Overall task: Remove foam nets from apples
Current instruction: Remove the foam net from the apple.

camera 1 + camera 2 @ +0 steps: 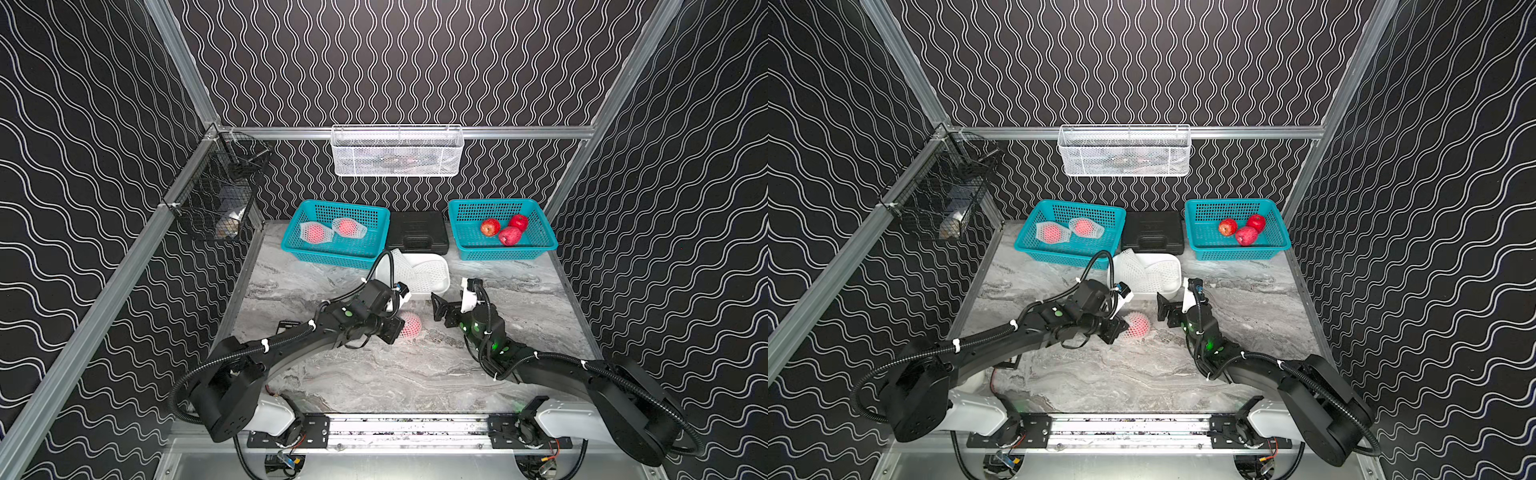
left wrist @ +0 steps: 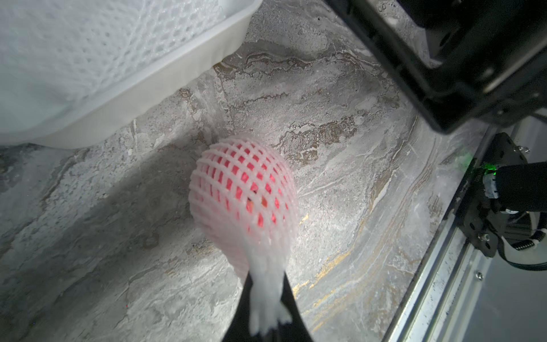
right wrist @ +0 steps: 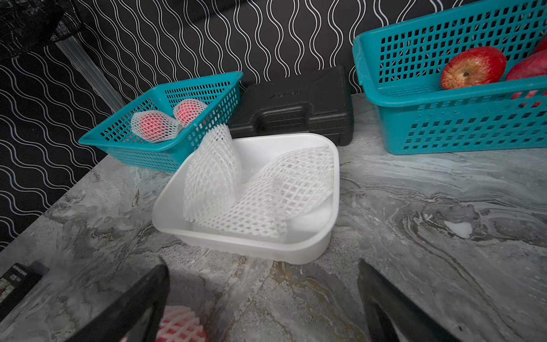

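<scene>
- My left tool (image 2: 266,299) is closed narrow on the bunched end of the foam net (image 2: 268,275). The white tail sticks out between its two fingers.
- The apple (image 2: 244,177) is inside this net, and red shows through the holes. In both top views it is a little below the centre of the frame, low over the worktop (image 1: 374,374). I cannot tell if it rests there or hangs slightly.
- My right tool (image 3: 260,266) is wide open and holds nothing. It stands just beside the apple, to the right of it, and the white tub (image 3: 251,251) that holds the empty nets (image 3: 266,192) lies behind the apple.
- I think the step in hand is to strip this net. I would keep the left pinch firm and bring the right tool around the body of the fruit, closing gently because the skin bruises.
- Then I would pull the left tool straight away along the axis of the net, slowly, so the foam stretches and slides off and does not tear.
- The risk is that the apple rolls free or that my elbow pushes the tub, which is close.
- Two wrapped apples (image 1: 316,232) wait in the left teal basket (image 1: 328,255), at the upper left of the worktop. Three bare apples (image 1: 510,236) lie in the right teal basket (image 1: 498,251).
</scene>
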You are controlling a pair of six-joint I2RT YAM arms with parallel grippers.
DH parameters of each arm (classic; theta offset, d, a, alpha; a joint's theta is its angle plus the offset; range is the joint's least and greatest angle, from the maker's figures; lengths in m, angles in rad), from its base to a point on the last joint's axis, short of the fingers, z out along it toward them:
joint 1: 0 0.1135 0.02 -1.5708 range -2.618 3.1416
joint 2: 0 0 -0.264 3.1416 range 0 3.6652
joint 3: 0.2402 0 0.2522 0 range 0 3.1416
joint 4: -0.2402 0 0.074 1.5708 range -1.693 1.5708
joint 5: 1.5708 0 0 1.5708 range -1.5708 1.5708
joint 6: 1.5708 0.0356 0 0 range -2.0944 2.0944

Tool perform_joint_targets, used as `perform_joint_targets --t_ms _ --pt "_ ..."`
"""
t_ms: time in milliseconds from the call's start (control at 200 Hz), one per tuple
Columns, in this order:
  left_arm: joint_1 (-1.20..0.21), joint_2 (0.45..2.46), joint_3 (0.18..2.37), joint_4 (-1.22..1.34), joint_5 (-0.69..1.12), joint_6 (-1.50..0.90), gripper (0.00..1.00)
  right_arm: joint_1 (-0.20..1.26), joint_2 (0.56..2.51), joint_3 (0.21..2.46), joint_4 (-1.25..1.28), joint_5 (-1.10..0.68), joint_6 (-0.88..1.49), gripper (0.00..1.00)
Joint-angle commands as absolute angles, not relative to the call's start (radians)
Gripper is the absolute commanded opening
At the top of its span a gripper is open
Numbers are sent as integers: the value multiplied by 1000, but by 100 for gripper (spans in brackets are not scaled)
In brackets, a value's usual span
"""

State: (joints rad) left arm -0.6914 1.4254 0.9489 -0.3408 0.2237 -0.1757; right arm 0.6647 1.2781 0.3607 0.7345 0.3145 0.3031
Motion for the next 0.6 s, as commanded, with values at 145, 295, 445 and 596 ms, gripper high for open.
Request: perform_joint_targets --t_ms 145,295,445,596 --pt "-690 1495 1143 -669 252 -114 0 664 1273 364 755 327 321 100" --pt "-690 1548 1219 -748 248 -89 0 664 1260 358 749 338 319 100" --pt "-690 1545 1280 -763 281 -72 0 664 1259 354 760 344 319 100" --pt "-690 1551 1320 -766 282 -72 0 664 1261 355 758 347 321 100"
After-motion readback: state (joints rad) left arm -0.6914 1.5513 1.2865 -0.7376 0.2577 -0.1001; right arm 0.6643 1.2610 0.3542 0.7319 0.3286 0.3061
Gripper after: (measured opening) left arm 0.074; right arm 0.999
